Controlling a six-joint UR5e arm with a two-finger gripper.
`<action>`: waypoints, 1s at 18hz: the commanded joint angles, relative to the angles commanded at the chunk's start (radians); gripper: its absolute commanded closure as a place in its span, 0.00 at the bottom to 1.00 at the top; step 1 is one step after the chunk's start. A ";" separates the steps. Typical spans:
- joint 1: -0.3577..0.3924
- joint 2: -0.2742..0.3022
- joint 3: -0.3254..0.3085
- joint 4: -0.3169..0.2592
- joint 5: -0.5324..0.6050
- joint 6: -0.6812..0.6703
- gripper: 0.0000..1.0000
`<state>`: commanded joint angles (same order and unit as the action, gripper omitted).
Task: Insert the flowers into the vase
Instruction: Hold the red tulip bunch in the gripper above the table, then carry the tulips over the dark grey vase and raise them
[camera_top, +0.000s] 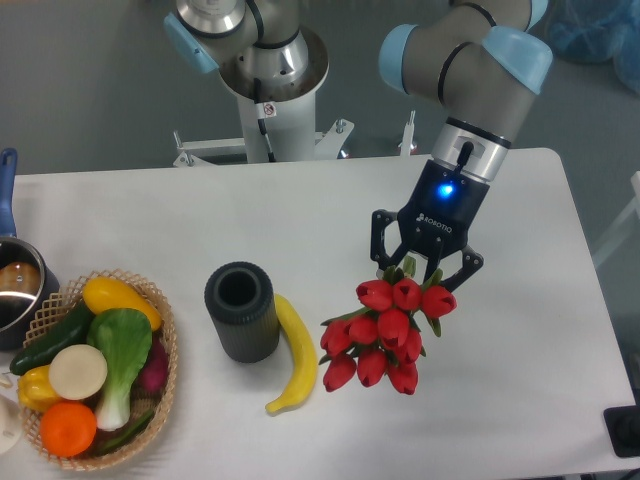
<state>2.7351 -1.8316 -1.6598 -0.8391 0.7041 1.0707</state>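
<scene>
The flowers (385, 332), a bunch of red closed tulip buds with green stems, hang at the right of centre over the table. My gripper (422, 272) is shut on their green stem end, with the buds pointing down and to the left. The vase (242, 310), a dark ribbed cylinder with a round open mouth, stands upright to the left of the flowers, about a hand's width away. The stems are mostly hidden by the fingers.
A yellow banana (293, 352) lies between the vase and the flowers. A wicker basket (165, 345) with vegetables and fruit sits at the front left. A steel pot (15, 290) with a blue handle stands at the left edge.
</scene>
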 joint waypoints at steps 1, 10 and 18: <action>0.000 0.000 0.000 0.000 -0.002 0.000 0.55; -0.014 -0.011 -0.012 0.005 -0.221 0.006 0.55; -0.032 -0.005 -0.015 0.008 -0.438 0.061 0.55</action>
<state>2.7029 -1.8362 -1.6751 -0.8314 0.2657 1.1320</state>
